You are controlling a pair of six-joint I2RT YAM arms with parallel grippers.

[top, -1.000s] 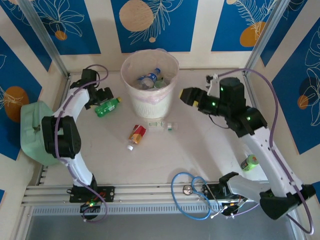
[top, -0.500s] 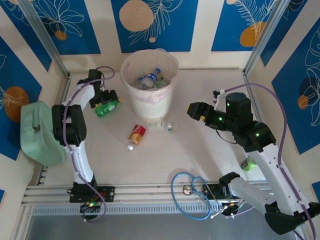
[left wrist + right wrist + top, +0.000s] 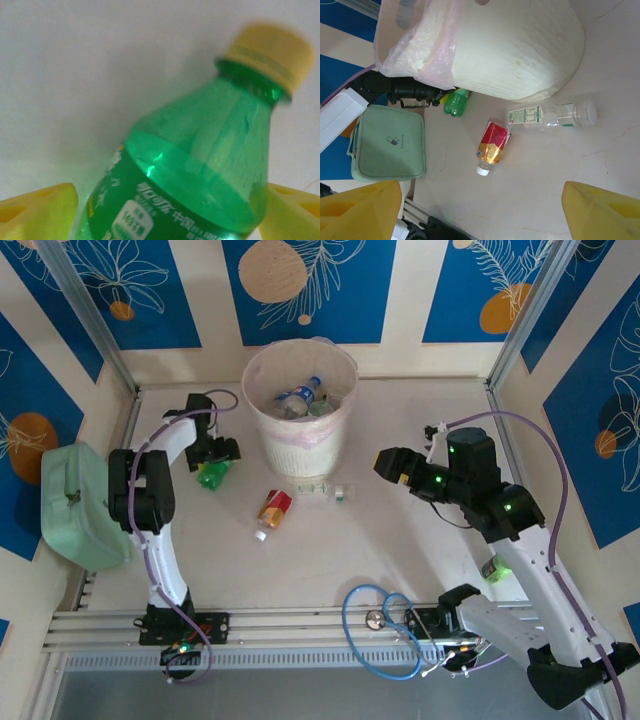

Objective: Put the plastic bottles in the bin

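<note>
Currently the left gripper [image 3: 170, 202] is down over the green bottle [image 3: 200, 165], just left of the bin [image 3: 300, 452]. Its jaws are spread, with one yellow finger [image 3: 37, 212] on each side of the bottle body. A thin strip of worktop [image 3: 400, 550] shows between that finger and the bottle; on the other side I can't tell if there's contact. The bottle lies on the worktop with its yellow cap [image 3: 270, 55] on.

The right gripper [image 3: 482, 200] hangs above the worktop right of the bin, jaws wide with nothing between them, pointing toward the bin.

The bin stands upright at far middle with a pink liner [image 3: 427, 55] folded over its rim. Inside is at least one clear bottle with blue cap [image 3: 300, 396]; the rest of the contents are unclear.

Out on the worktop:
- red-labelled bottle [image 3: 274, 507] on its side in front of the bin
- clear bottle [image 3: 322, 491] on its side just beside it, near the bin's base
- second green bottle [image 3: 497, 567] far right, partly hidden by the right arm [image 3: 530, 540]

A mint-green case [image 3: 75, 505] sits at the left edge and a blue stethoscope [image 3: 380, 625] lies near the arm bases.
</note>
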